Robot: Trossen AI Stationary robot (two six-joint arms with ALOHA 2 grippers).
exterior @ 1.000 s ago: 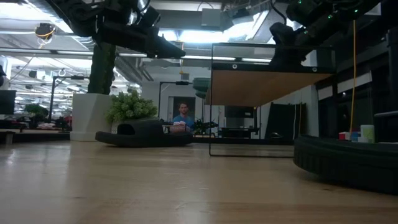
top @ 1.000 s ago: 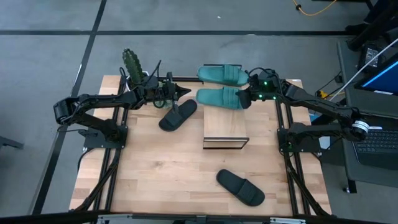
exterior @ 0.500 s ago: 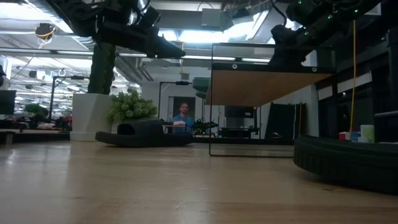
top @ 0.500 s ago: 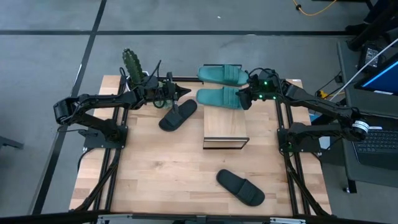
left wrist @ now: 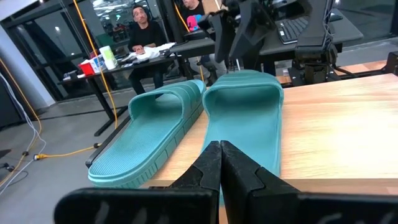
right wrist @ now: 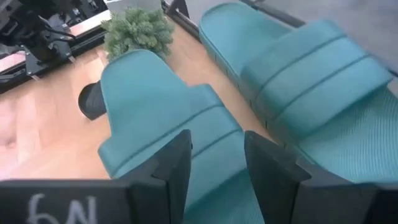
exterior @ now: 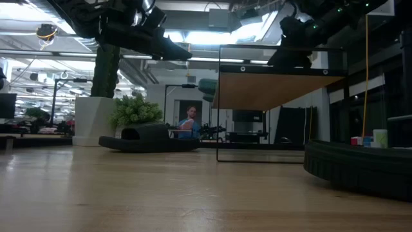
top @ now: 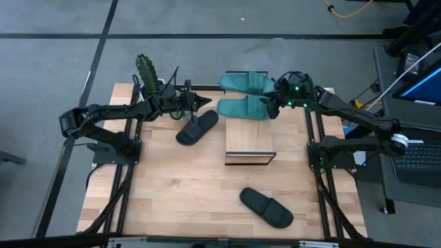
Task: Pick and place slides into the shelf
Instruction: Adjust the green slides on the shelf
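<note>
Two teal slides lie side by side, soles down, on the far end of the shelf's wooden top. In the left wrist view they show as the nearer teal slide and the farther one. My right gripper hangs open just above the nearer teal slide, a finger on either side of its strap end, touching nothing. One black slide lies on the table left of the shelf, another black slide near the front. My left gripper hovers shut above the table beside the first black slide.
A small green plant stands at the table's far left corner. The right arm stands behind the teal slides in the left wrist view. People sit at desks in the room beyond the table.
My right gripper has opened and let go of the nearer teal slide, then risen a little and drawn toward the table's far edge. The slide stays where it lay on the shelf top.
</note>
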